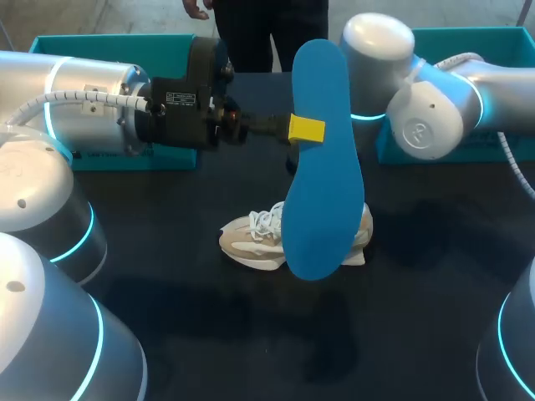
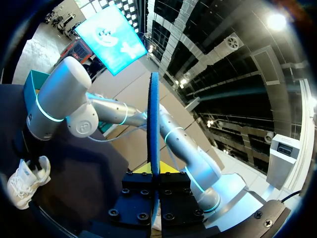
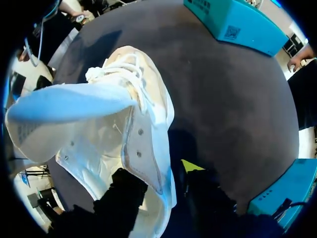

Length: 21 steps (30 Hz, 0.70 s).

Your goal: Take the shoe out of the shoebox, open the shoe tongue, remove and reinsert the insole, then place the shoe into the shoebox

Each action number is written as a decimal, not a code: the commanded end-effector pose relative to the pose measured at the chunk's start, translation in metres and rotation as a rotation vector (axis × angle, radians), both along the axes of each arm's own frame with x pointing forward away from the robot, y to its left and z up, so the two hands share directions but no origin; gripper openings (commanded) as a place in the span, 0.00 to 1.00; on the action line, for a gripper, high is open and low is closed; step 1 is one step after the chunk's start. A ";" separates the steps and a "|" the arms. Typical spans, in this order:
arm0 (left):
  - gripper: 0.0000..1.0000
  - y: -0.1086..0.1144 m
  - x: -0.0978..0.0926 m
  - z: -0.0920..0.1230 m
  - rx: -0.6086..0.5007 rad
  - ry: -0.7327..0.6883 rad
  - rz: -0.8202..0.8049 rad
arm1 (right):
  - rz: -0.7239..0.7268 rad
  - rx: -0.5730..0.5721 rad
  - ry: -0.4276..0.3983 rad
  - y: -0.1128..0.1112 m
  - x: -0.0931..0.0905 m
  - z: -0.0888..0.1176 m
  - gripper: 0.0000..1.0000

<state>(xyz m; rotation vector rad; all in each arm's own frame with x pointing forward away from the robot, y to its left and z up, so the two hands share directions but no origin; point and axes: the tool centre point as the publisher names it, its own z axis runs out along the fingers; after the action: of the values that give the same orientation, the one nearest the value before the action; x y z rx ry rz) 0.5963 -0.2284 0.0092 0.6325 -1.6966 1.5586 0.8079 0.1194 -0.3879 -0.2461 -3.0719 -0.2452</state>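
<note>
Shoe (image 1: 251, 242), white, sits mid-surface (image 1: 418, 292), well apart from the teal shoebox (image 1: 109, 46) at the far left edge. Right end effector (image 3: 166, 198) clamps the shoe's collar wall, one finger inside, one outside. Left end effector (image 1: 306, 129), nearly closed, pinches the blue insole (image 1: 322, 167), held upright above the shoe.

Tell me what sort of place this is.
Likely a robot lab test bench: a dark table, the left gripper holding a blue insole above a shoe, and teal shoeboxes at the back.
</note>
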 end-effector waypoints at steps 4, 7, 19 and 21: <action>0.00 -0.001 -0.002 -0.002 -0.003 0.000 0.004 | -0.029 -0.009 0.040 -0.002 -0.002 0.010 0.00; 0.00 -0.001 -0.002 -0.002 -0.003 0.000 0.004 | -0.050 0.006 0.060 0.000 -0.004 0.016 0.00; 0.00 -0.001 -0.002 -0.002 -0.003 0.000 0.004 | -0.242 0.023 0.153 -0.001 -0.010 0.039 0.00; 0.00 -0.001 -0.002 -0.002 -0.003 0.000 0.004 | -0.300 0.046 0.174 0.000 -0.012 0.042 0.00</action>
<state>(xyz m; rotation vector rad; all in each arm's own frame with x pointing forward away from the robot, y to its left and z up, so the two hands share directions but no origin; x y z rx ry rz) 0.5963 -0.2284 0.0092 0.6325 -1.6965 1.5586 0.8002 0.1236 -0.3507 -0.6357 -2.8666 -0.2568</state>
